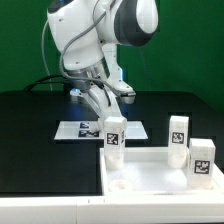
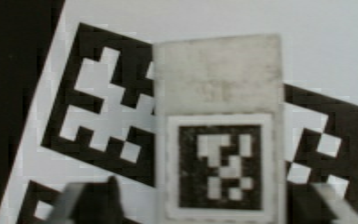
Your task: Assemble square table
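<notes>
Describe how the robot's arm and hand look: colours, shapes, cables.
The arm is glossy white with bulky rounded segments and a dark grey band at one joint. A black cable loops behind it on the exterior view's left. The hand is white and grey with a small blue light near the wrist; the wrist view shows grey fingertips.

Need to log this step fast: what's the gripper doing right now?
Gripper: jaws straddle an upright leg; they do not grip it yet.
</notes>
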{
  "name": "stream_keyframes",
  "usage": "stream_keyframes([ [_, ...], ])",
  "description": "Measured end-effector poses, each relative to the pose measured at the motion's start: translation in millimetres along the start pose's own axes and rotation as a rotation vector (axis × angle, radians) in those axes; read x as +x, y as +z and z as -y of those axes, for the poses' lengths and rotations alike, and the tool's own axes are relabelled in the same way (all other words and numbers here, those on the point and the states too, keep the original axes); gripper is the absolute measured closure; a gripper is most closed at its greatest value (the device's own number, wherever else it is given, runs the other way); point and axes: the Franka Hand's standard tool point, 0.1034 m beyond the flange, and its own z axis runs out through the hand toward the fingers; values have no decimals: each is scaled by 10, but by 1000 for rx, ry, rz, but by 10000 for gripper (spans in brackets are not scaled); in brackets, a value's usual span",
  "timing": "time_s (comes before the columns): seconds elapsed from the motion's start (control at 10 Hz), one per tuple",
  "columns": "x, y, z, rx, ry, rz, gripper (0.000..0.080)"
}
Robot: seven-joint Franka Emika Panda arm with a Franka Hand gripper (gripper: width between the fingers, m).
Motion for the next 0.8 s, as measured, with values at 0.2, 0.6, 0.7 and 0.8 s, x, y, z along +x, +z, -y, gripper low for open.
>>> stream_keyframes([
  [0.2,1,0,2,0,0,0,516],
  [0.6,351,-312,274,31,-9,-2,515],
  [0.7,335,-365,295,42,8,14,515],
  [0.8,335,-340,278,36,13,12,515],
])
